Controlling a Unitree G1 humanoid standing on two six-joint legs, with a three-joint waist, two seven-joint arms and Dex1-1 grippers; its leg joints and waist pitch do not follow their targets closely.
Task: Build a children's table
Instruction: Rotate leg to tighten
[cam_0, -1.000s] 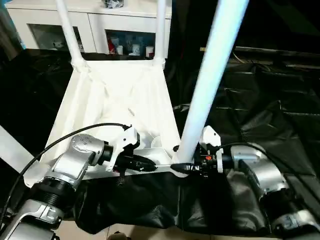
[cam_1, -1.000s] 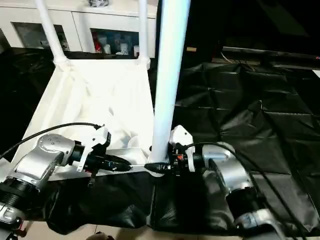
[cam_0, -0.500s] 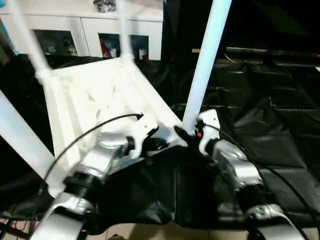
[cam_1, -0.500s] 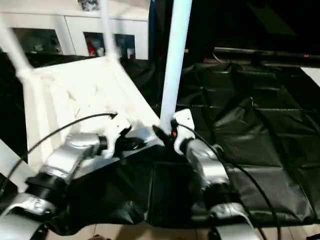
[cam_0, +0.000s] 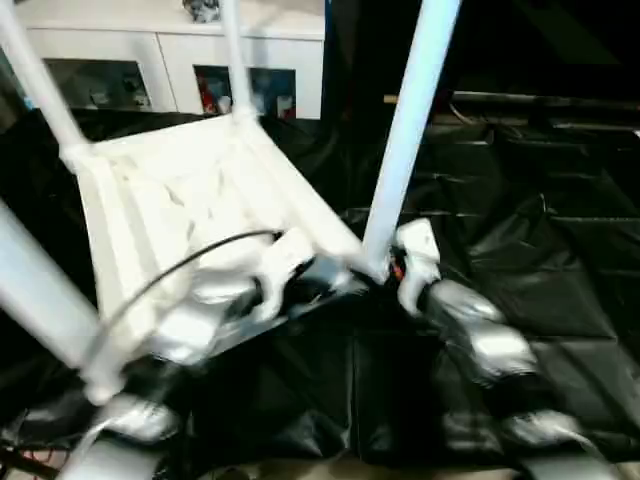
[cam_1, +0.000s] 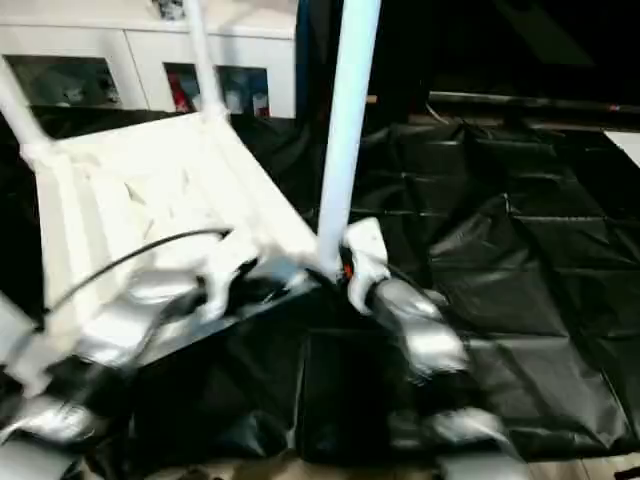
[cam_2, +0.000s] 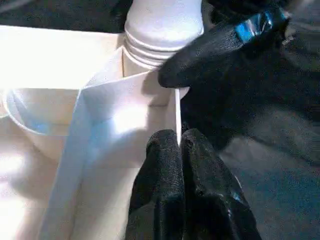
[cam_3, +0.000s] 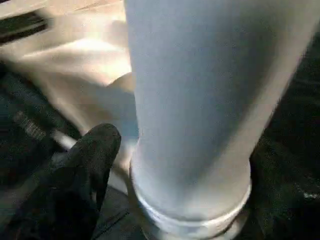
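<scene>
The tabletop (cam_0: 190, 195) lies upside down on the black sheet (cam_0: 540, 220) covering the surface, ribbed underside up, with legs standing up from its corner sockets. The near right leg (cam_0: 405, 150) rises from the corner closest to both arms. The two far legs stand at the back corners in front of the white cabinet (cam_0: 170, 60), and another leg (cam_0: 40, 290) crosses the left of the head view.

The left end effector (cam_2: 175, 150) has its two black fingers pressed together on the thin white rim wall of the tabletop just beside the near right socket (the ribbed collar at the leg's base shows right behind it). It holds the rim wall between them.

The right end effector (cam_0: 385, 268) sits at the foot of the near right leg, from the opposite side. In its wrist view one finger (cam_3: 92, 150) lies just beside the leg's ringed base, apart from it; the other finger is hidden behind the leg, so I cannot tell whether it grips or stands open around the leg.

Compared with a second ago, the tabletop has swung round: its near edge then ran roughly level across the view, and now it slants up to the right, with the far legs shifted to the left.
</scene>
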